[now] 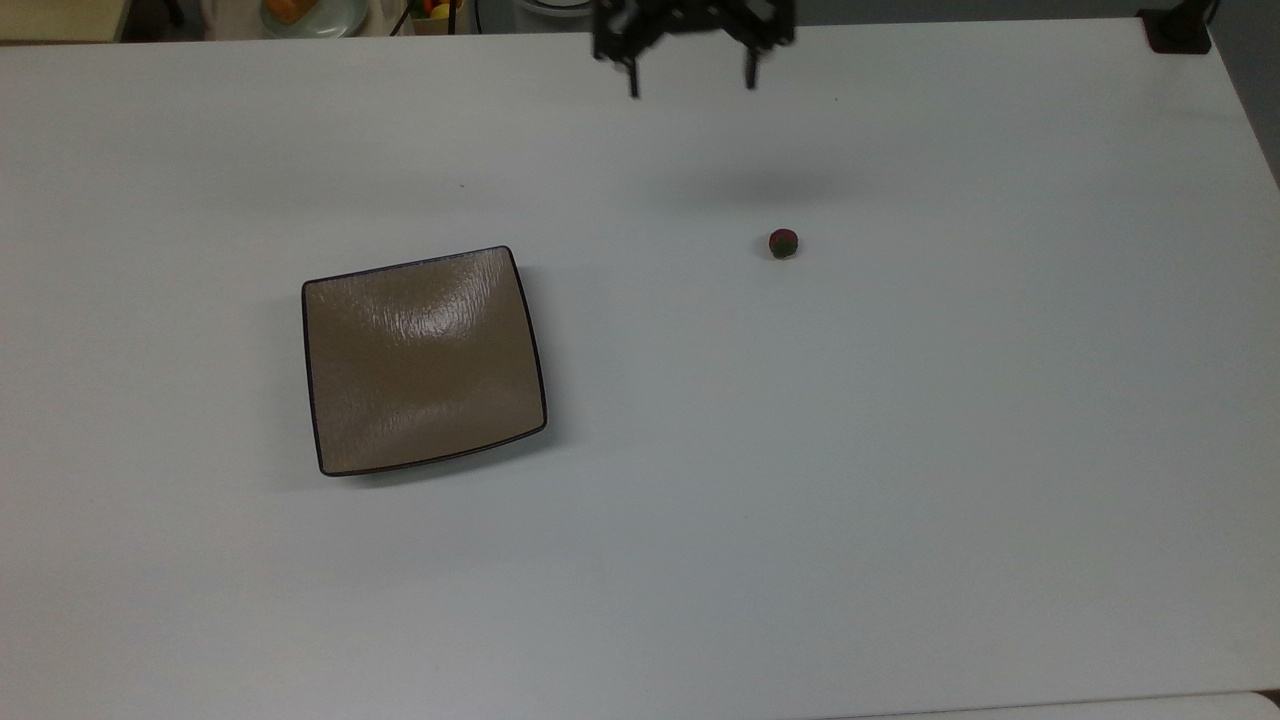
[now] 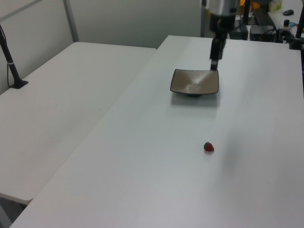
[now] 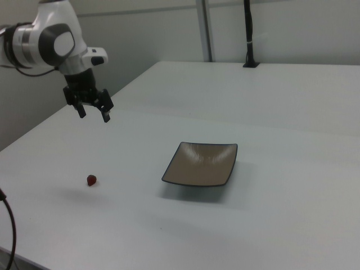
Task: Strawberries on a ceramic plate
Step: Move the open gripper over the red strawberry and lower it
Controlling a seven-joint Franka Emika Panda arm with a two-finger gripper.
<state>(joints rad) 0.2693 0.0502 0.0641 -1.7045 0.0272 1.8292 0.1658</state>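
A wide white bench (image 1: 900,450) fills the scene, with a second white table butted against it and pale partition walls behind. High above the bench's far edge in the top view hangs the claw (image 1: 692,78), its two dark fingers spread wide apart with nothing between them, pointing straight down; in the right view the claw (image 3: 94,111) sits at the end of the white arm (image 3: 48,35), well clear of the surface. That height and spread suit an approach from above, judging by the task, since the berry is small and needs the fingers to drop either side of it. Outward from the claw, the strawberry (image 1: 783,243) lies alone on the bare bench, a little toward the top view's right and nearer the camera than the claw, so the claw is not yet over it; in the right view the strawberry (image 3: 91,180) rests below and slightly beyond the fingers, though how far is hard to gauge from that angle. Farther off, on the top view's left, the ceramic plate (image 1: 424,360) sits flat and empty, well apart from the berry, its shallow dished centre ready to keep a round fruit from rolling off.
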